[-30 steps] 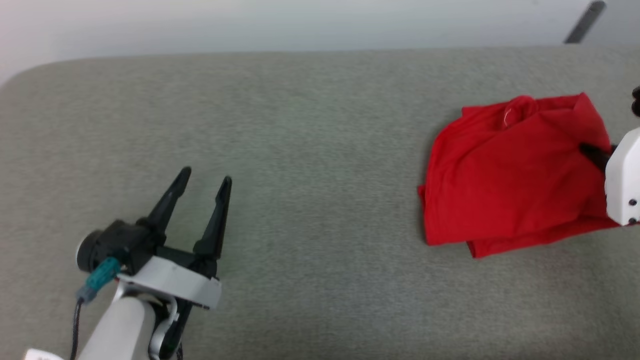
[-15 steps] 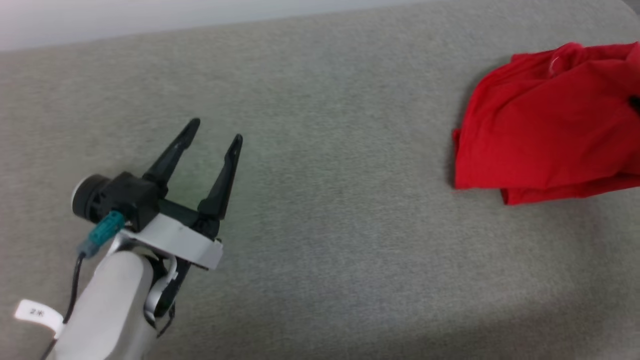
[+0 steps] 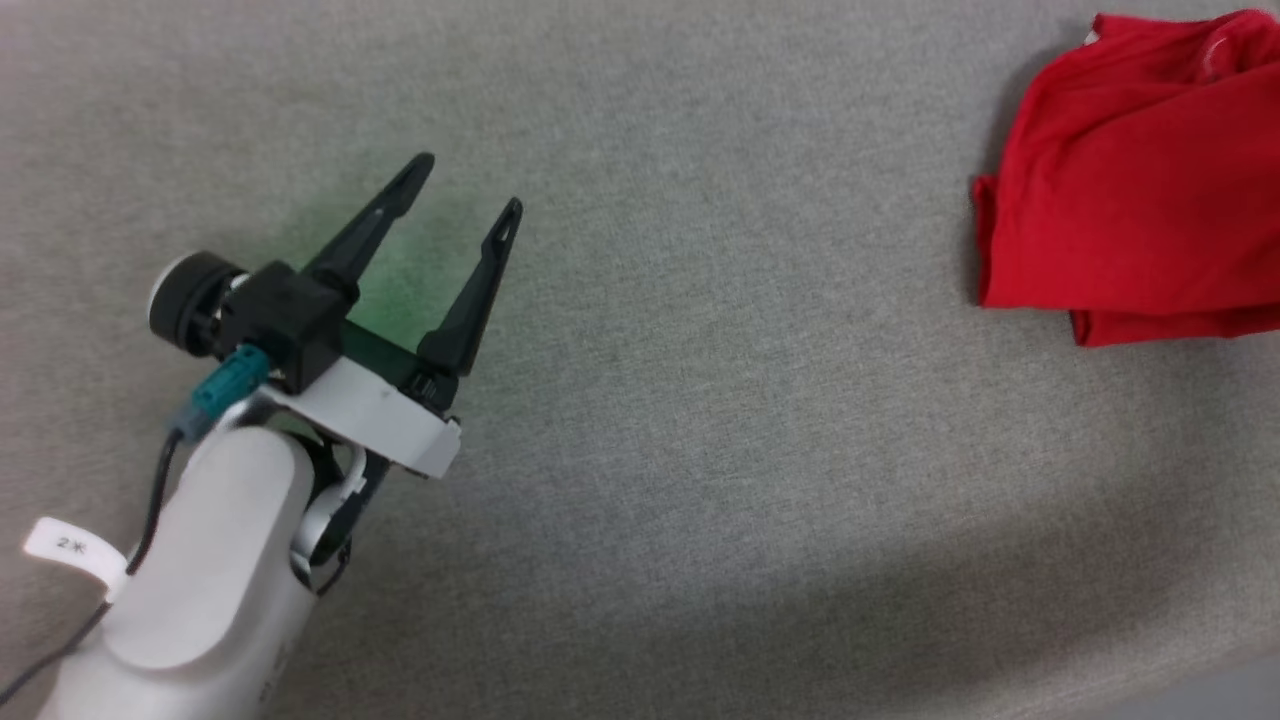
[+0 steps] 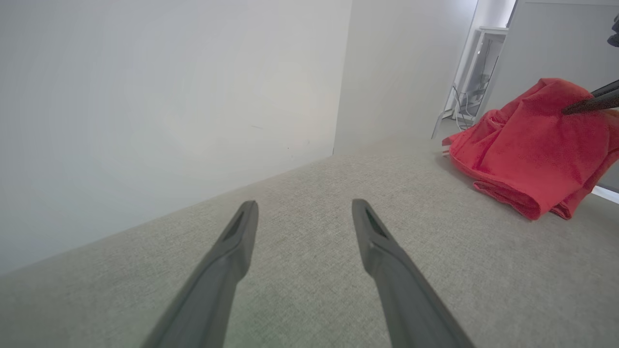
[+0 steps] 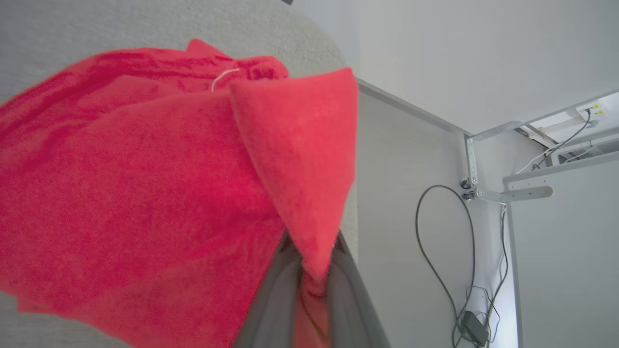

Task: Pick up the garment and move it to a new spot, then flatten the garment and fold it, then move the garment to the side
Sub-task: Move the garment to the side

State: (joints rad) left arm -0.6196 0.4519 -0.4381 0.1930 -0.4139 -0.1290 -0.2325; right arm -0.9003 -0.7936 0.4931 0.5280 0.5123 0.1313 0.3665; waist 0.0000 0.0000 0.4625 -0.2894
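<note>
Your garment (image 3: pixel 1130 180) lay as a folded red bundle at the head view's upper right on the grey surface (image 3: pixel 700 420), so this looked like the final move aside. Your right gripper (image 5: pixel 312 263) was pinched on a raised fold, your left gripper (image 3: pixel 468 185) spread and empty at left; next, release gently without pulling folds apart.

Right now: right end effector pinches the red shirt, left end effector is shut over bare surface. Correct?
No. The left end effector is open, fingers spread, per the head view. The rest stands: the right end effector pinches the shirt, and the left hangs over bare grey surface.
</note>
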